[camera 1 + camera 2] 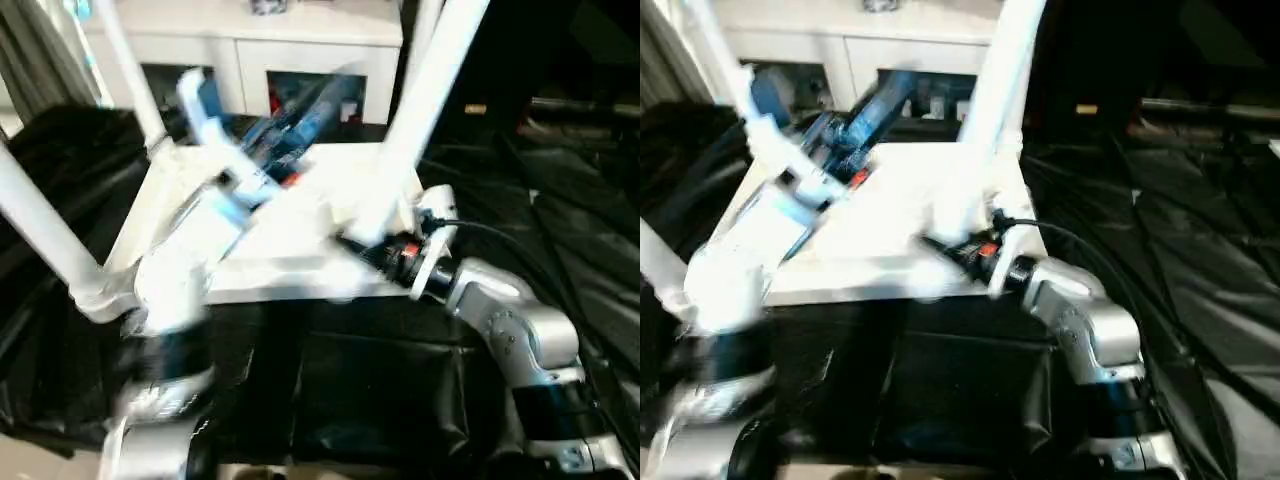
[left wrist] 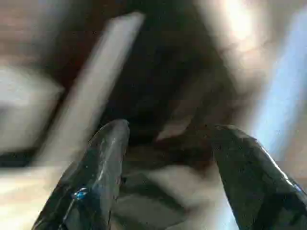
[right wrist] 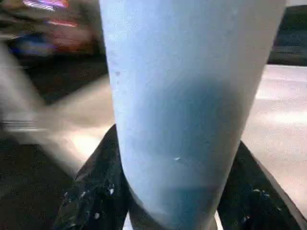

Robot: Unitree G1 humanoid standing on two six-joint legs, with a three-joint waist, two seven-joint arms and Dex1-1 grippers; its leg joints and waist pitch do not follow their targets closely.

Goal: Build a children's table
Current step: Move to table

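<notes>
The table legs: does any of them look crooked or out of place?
Nothing stands out. The tabletop lies upside down with legs rising from its corner sockets. They splay outward, which looks like their normal angle. The right pincer is closed on one leg.

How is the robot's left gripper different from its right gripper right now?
The right gripper has its two black fingers clamped around a white table leg; the left gripper has its fingers spread with nothing between them.
The right gripper sits low on that leg near the tabletop; the left gripper reaches out over the tabletop, touching no leg.
Both have two black fingers on silver arms.
</notes>
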